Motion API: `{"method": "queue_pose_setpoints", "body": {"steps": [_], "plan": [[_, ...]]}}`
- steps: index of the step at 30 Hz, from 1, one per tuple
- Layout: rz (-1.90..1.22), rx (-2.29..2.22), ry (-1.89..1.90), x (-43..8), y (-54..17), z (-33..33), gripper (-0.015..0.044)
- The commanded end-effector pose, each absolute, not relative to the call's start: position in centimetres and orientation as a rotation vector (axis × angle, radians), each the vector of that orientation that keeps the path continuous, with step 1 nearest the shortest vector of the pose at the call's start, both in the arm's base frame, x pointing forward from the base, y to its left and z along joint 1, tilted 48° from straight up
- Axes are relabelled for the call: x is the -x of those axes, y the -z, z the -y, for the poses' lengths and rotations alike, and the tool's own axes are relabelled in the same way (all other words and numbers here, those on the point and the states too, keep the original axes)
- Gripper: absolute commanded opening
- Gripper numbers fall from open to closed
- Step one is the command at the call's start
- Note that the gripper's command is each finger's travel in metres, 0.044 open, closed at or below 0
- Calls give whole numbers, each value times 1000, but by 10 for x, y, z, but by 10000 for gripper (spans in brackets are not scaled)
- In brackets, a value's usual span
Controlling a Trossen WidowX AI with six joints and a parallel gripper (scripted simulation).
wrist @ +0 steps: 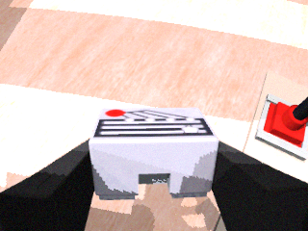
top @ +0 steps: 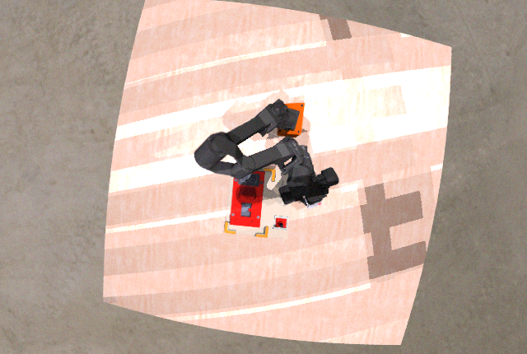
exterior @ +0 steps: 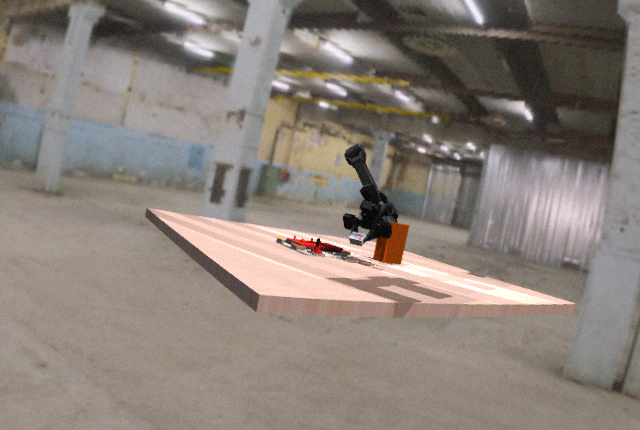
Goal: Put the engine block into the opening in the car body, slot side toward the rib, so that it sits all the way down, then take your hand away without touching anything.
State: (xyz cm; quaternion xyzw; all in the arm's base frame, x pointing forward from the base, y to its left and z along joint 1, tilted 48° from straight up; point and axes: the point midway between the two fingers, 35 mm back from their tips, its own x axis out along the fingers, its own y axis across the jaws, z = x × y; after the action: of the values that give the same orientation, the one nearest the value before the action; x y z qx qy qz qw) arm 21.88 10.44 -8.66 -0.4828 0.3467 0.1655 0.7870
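The engine block is a pale block with black stripes and a red oval on top. A notch shows low on its side facing the wrist camera. My gripper is shut on it, one finger at each end, and holds it above the table. The red car body lies flat, left of the block in the top view. A grey notched recess shows in it, apparently the opening; the rib is too small to tell. The wrist view does not show the car body.
A small red piece with an upright black post sits in a pale square frame beside the car body. Yellow corner brackets surround the body. The arm's orange base stands beyond; arm links partly overhang the body's upper end.
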Motion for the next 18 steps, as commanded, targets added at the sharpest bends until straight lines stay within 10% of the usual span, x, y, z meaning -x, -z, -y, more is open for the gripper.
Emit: {"method": "queue_pose_setpoints", "body": {"steps": [1,18], "plan": [[-753,1049,-362,-217,91,-98,0],[-754,1051,-362,-222,112,-74,0]]}}
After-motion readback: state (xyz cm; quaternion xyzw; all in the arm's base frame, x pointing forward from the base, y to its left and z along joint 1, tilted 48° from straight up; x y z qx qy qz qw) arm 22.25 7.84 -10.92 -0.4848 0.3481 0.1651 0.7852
